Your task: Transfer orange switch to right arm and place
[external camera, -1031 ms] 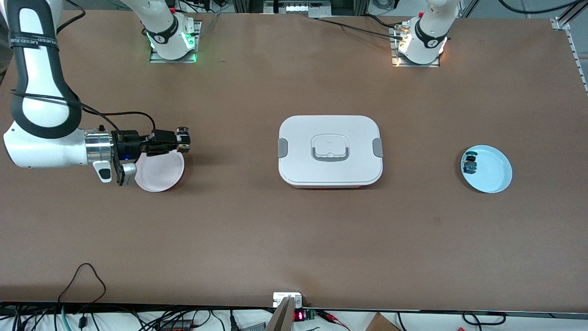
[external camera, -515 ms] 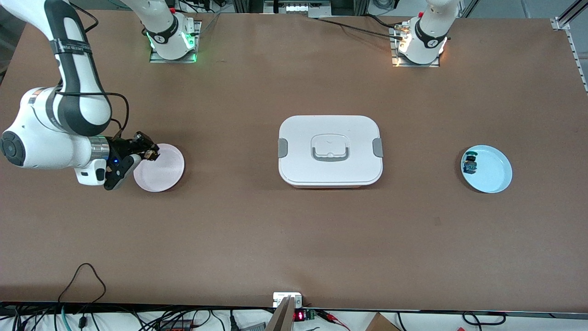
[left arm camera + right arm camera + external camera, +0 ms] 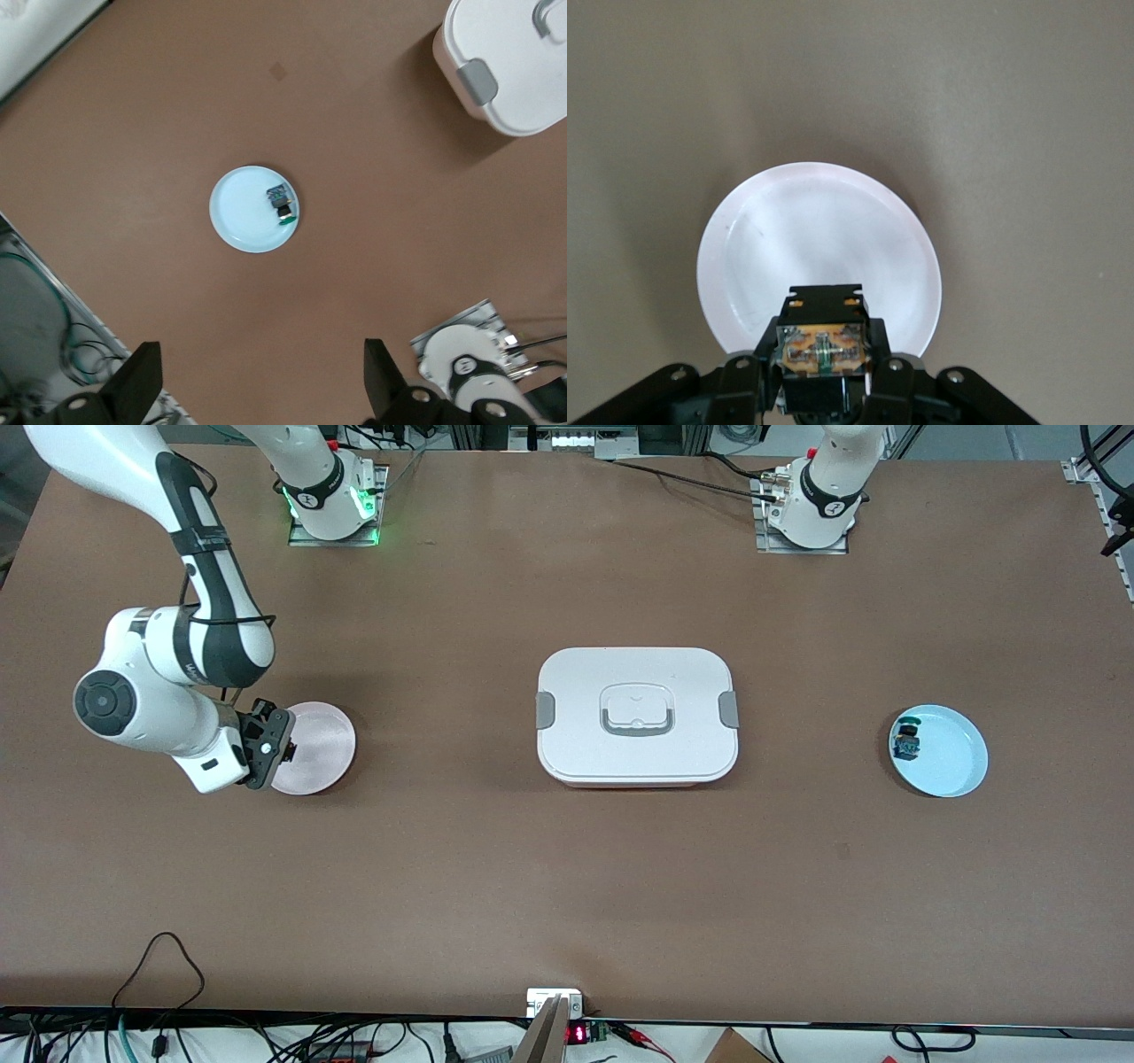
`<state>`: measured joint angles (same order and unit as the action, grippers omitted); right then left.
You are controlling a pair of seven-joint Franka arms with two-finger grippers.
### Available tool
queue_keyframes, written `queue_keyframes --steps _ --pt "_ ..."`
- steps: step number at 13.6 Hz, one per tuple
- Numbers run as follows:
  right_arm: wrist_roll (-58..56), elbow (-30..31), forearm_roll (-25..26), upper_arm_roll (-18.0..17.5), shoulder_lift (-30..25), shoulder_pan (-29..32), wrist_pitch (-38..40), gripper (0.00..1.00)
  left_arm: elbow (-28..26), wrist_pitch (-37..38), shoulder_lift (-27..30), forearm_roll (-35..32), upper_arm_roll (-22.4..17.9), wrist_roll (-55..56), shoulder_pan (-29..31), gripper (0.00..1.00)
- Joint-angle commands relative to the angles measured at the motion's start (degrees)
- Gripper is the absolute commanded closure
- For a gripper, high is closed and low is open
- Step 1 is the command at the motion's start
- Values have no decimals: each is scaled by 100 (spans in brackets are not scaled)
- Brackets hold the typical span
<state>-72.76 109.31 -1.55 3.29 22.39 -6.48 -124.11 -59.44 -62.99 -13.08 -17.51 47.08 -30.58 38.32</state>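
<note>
We are seeing the right gripper (image 3: 822, 372) clamping the orange switch (image 3: 822, 347) over the rim of a pink plate (image 3: 819, 257) toward the right arm's end of the table (image 3: 567, 886). The switch's clear orange face is pointing up at the wrist camera; its long axis we cannot tell. The left gripper (image 3: 261, 390), fingers spread wide, is hanging high over a blue plate (image 3: 244, 217) holding a second switch (image 3: 281, 202). Two round, smooth plates; one rounded white box (image 3: 636, 715) between them.
</note>
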Motion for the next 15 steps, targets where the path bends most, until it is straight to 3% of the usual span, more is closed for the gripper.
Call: queue_keyframes --steps 1,5,8,11,15 --pt "-265 371 129 -4 -51 -29 -446 100 -855 -334 401 676 -24 841 438 0" --pt "-291 1021 217 5 -50 -73 -1289 100 -2684 -1767 1077 1495 -24 967 1194 0" --pt "-291 1241 269 5 -6 -160 -1492 100 -3169 -2269 1158 1584 -33 975 1213 0" --pt "-256 1295 787 5 81 -161 -1748 100 -3539 -2701 1150 1593 -33 975 1222 0" --pt "-256 1409 806 5 204 -161 -2081 100 -3960 -3095 1289 1698 -68 967 1266 0"
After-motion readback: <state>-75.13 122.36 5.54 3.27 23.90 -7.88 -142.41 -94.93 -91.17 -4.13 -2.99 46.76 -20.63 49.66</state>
